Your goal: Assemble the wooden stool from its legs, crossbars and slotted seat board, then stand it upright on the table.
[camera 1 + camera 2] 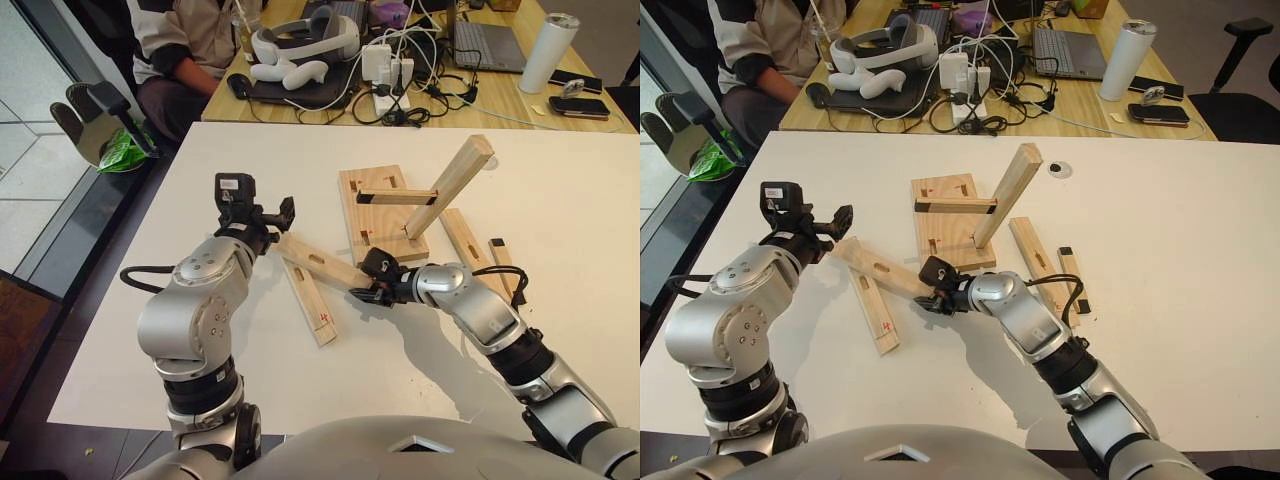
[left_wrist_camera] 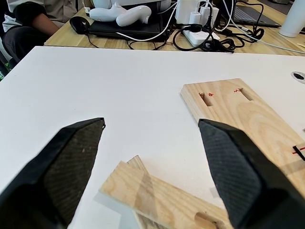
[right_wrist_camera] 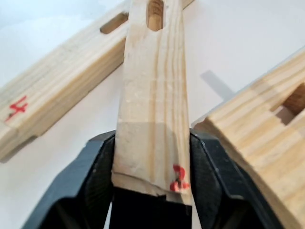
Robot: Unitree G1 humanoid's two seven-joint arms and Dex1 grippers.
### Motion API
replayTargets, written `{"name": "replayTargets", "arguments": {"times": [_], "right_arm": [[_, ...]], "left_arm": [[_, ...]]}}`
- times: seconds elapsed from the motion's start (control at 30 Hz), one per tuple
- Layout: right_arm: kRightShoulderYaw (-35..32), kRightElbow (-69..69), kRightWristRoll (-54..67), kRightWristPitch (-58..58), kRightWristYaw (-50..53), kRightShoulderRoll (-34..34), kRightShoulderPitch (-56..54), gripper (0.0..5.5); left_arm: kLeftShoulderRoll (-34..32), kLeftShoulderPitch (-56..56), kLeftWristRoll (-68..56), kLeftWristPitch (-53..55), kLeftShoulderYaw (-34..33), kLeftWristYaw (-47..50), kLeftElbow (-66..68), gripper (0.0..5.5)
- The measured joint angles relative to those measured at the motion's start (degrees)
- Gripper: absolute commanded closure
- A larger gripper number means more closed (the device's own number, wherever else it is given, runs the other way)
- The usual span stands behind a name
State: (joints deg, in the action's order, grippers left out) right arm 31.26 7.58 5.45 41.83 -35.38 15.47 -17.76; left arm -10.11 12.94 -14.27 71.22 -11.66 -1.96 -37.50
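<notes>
- The left gripper is seen left of centre in the left eye view. Its fingers are spread wide and nothing is held.
- The upper left end of a leg lies just beside it.
- The lower right end of this leg is pinched by the right gripper, just below centre.
- The leg is laid slantwise across a second leg on the table.
- The seat board lies flat above centre.
- A third leg is tilted up from the board, and a crossbar meets it with one end.
- More wooden pieces are laid right of the board.
</notes>
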Motion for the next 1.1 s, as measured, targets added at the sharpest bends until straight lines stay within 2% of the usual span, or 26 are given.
{"name": "replayTargets", "arguments": {"times": [0.27,0.37,0.43,0.57,0.67,0.8,1.1], "right_arm": [[-4.9,5.7,3.3,-0.1,5.7,-8.2,1.1,3.45],[-5.8,6.2,3.3,-0.1,8.2,-10.6,1.0,3.45],[-6.5,6.1,3.2,-0.8,10.1,-12.2,1.1,3.45],[-7.4,6.1,3.2,-2.5,12.5,-13.8,1.1,3.45],[-6.7,6.1,3.2,-3.0,13.4,-15.2,1.4,3.45],[-6.0,6.2,3.2,-3.3,13.6,-15.7,1.7,3.45],[-4.5,7.1,4.3,-4.2,11.9,-15.5,2.1,3.45]], "left_arm": [[-5.9,7.4,-1.7,-0.9,-12.1,-2.7,6.3,1.82],[-8.1,13.9,-4.5,-0.5,-21.4,-3.3,9.9,1.82],[-8.1,20.7,-9.2,6.3,-30.2,-5.0,13.6,1.82],[-4.6,27.4,-19.1,18.7,-40.8,-8.7,17.7,1.82],[-2.3,23.2,-26.1,20.5,-41.1,-9.3,18.0,1.82],[-2.7,17.9,-32.1,20.5,-37.6,-9.0,17.9,1.82],[-6.4,16.5,-38.3,20.5,-35.0,-7.2,20.2,1.82]]}}
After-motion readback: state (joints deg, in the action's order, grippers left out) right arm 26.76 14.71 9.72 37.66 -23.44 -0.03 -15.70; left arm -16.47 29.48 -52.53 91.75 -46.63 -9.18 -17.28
